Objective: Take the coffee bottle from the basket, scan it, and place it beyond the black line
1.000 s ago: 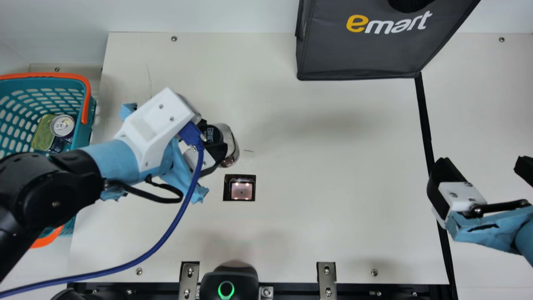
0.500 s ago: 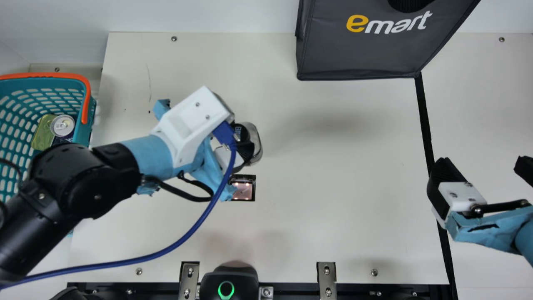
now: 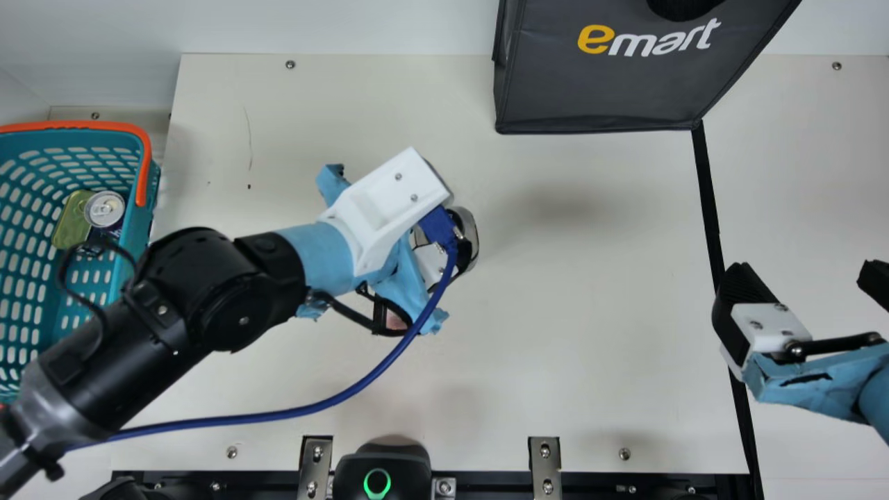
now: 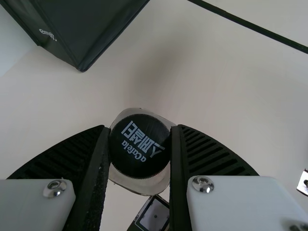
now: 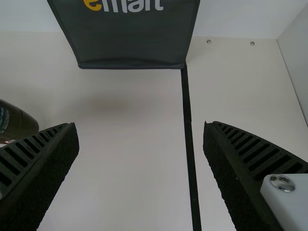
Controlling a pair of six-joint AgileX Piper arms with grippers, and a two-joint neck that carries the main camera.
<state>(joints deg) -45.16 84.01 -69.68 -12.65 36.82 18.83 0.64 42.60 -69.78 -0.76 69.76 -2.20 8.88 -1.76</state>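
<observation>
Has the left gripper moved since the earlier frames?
Yes. In the main view, the left gripper has moved toward the right, farther from the basket, carrying the coffee bottle along.

The bag (image 3: 597, 97) bears yellow-white lettering (image 3: 649, 38); the cap (image 4: 137, 166), seemingly 2 lines of print (image 4: 140, 140).

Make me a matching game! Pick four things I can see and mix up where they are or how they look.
1. Coffee bottle
2. Bag
3. Green tin
4. Right gripper

A. Open, holding nothing
B. Inside the teal basket
C. Held by the left gripper
D. Dark grey, with yellow and white letters

Right pairs: 1-C, 2-D, 3-B, 4-A
</observation>
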